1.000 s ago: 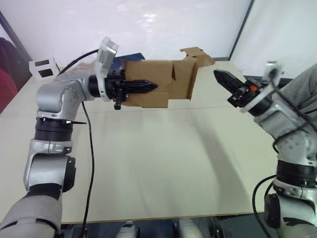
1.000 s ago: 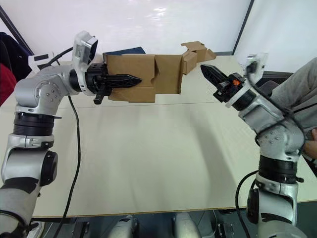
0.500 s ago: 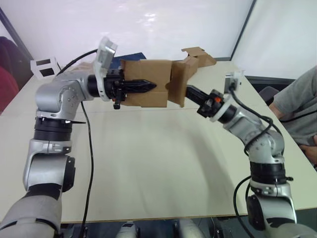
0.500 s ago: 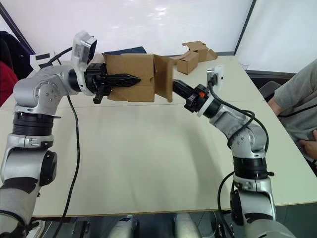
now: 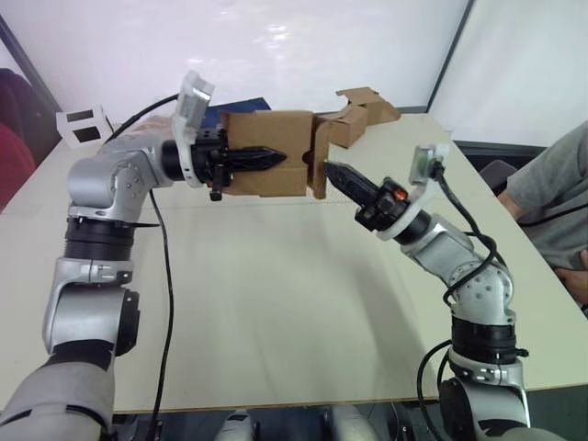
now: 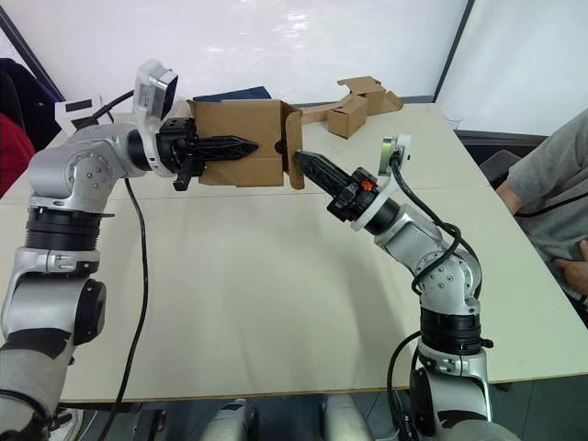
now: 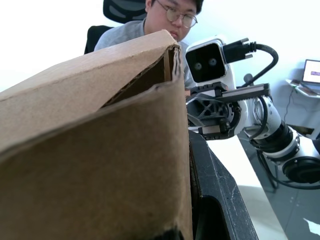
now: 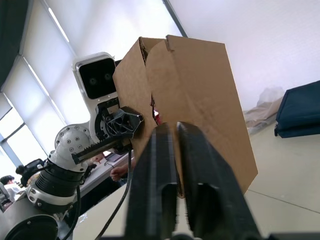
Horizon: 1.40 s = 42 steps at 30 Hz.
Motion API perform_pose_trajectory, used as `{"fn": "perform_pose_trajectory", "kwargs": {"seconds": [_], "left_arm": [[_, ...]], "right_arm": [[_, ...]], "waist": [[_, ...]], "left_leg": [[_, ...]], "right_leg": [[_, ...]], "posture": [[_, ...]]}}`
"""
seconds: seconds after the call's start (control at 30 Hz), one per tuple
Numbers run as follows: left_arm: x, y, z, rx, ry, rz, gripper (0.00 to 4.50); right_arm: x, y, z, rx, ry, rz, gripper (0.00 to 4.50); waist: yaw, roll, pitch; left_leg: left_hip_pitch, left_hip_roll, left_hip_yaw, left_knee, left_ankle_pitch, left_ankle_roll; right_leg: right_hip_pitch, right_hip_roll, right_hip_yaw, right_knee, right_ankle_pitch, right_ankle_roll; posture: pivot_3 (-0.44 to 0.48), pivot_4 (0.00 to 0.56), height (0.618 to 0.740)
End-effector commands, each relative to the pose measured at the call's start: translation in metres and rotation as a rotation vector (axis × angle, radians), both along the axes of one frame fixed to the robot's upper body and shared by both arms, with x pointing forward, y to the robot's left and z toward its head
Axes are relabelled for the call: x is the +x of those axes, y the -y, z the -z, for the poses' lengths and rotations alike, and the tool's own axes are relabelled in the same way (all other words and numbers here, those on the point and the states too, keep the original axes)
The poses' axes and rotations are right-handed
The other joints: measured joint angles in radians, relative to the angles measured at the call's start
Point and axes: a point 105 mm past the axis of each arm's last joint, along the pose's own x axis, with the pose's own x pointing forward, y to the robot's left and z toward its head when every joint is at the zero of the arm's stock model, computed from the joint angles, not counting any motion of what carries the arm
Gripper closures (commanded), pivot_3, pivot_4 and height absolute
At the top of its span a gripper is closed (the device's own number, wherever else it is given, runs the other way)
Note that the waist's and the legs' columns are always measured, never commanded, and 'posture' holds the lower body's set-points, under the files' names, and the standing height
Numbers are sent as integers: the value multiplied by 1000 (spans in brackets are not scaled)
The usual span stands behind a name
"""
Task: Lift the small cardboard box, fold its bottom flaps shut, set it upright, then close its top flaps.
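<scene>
Matt cardboard, black plastic, brushed metal

The small cardboard box (image 5: 266,165) is plain brown corrugated board, matt, its fluted edges showing. Both the left tool (image 5: 276,159) and right tool (image 5: 336,173) look like dull black plastic; the arms' shells are satin silver-grey metal. The bench (image 5: 276,303) is smooth, pale, faintly sheened.

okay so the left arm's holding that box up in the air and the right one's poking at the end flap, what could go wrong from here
1. The left gripper holds the small cardboard box clear of the table by one wall. A hard push from the right gripper could twist or slip it loose.
2. The right gripper's closed fingers meet the folded flap near its middle, so it may spring back open or crease.
3. A second cardboard box sits close behind; a drop could hit it.
</scene>
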Motion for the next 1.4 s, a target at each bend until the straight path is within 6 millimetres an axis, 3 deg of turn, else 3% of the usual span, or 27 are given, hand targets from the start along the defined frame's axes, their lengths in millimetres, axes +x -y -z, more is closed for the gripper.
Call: {"fn": "perform_pose_trajectory", "kwargs": {"seconds": [0.03, 0.43, 0.47, 0.6, 0.73, 0.9, 1.0, 1.1, 1.13, 1.17, 1.4], "left_arm": [[-6, -1, -18, -18, 58, 18, 4500], [-6, -4, -19, -24, 50, 15, 4500], [-7, -4, -19, -23, 46, 16, 4500], [-9, -6, -18, -21, 41, 21, 4500], [-10, -4, -18, -21, 37, 33, 4500], [-10, -1, -18, -20, 37, 41, 4500], [-10, 0, -18, -18, 39, 43, 4500], [-11, 1, -16, -10, 41, 40, 4500], [-11, 1, -16, -9, 41, 39, 4500], [-11, 0, -16, -8, 41, 38, 4500], [-10, -1, -17, -8, 40, 31, 4500]], "right_arm": [[-5, 0, -4, 40, 11, -12, 2614], [-14, 3, -11, 131, 4, -54, 2614], [-18, 7, -15, 124, 21, -59, 2614], [-15, 60, -43, 221, 79, 68, 2614], [12, 76, -31, 217, 11, 188, 2614], [41, 62, -18, 190, -42, 272, 2614], [47, 50, -13, 146, -40, 274, 2614], [45, 40, -10, 141, -26, 243, 2614], [45, 41, -11, 149, -26, 246, 3124], [46, 41, -10, 159, -33, 246, 3276], [34, 28, -10, 217, -46, 136, 3276]], "waist": [[0, 0, 0], [1, 0, 0], [1, 0, 0], [3, 0, 0], [-3, 0, 0], [-12, 1, 0], [-10, 1, 0], [-5, 1, 0], [-3, 1, 0], [-1, 1, 0], [-2, 1, 0]], "left_leg": [[0, 0, 0, 0, 0, 0], [0, 0, 0, 0, 0, 0], [0, 0, 0, 0, 0, 0], [0, 0, 0, 0, -1, 1], [0, 0, 0, 0, -1, 2], [1, 0, 1, -1, -1, 2], [0, 0, 1, -1, 1, -1], [0, 0, 1, 0, 1, -2], [0, 0, 1, 0, 1, -2], [0, 0, 1, 0, 1, -2], [0, 0, 1, 0, 1, -2]], "right_leg": [[0, 0, 0, 0, 0, 0], [0, 0, 0, 0, 0, 0], [0, 0, 0, 0, 0, 0], [0, -1, 0, 0, 0, 0], [0, 0, 0, 0, 0, 0], [0, 1, 1, 0, 0, 0], [-1, 1, 1, 0, 0, 0], [-1, 0, 1, 0, 0, 0], [-1, 0, 1, 0, 0, 0], [-1, 0, 1, 0, 0, 0], [-1, 0, 1, 0, 0, 0]], "posture": [[0, 150, 740], [0, 150, 740], [0, 150, 740], [0, 150, 740], [0, 150, 740], [0, 150, 740], [0, 150, 740], [0, 150, 740], [0, 150, 740], [0, 150, 740], [0, 150, 740]]}}
